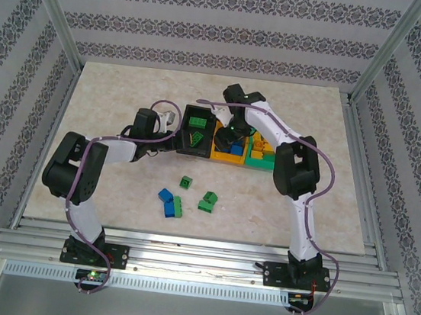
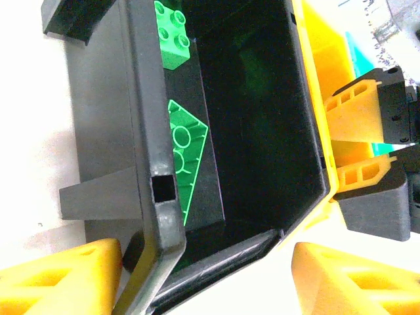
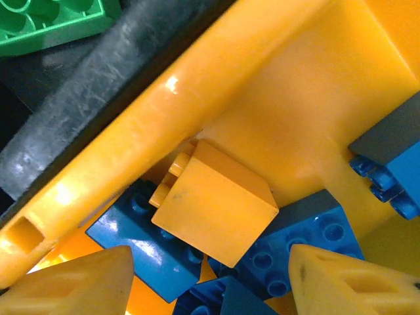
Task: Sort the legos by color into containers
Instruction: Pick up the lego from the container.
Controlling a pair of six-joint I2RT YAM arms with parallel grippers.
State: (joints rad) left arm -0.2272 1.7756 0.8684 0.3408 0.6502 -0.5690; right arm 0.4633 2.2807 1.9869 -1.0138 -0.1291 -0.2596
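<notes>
Both empty, jaws apart: left gripper [image 2: 207,252] straddles the black bin [image 2: 147,98] wall; right gripper [image 3: 210,256] over a yellow brick [image 3: 216,197]

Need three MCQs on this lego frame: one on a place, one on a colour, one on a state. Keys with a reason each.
1. Where do the loose bricks lie?
A) on the table, on the near side of the bins
B) behind the bins, at the far edge
C) stacked in one tower

2. What colour are the bricks in the black bin?
A) blue
B) green
C) yellow

3. How does the right gripper stand?
A) shut on a blue brick
B) shut on a bin's rim
C) open over the yellow-orange bin

Key:
1 A: they lie scattered in front of the bins.
2 B: the left wrist view shows green bricks inside.
3 C: its fingers are apart, with a yellow brick lying beyond them.
</notes>
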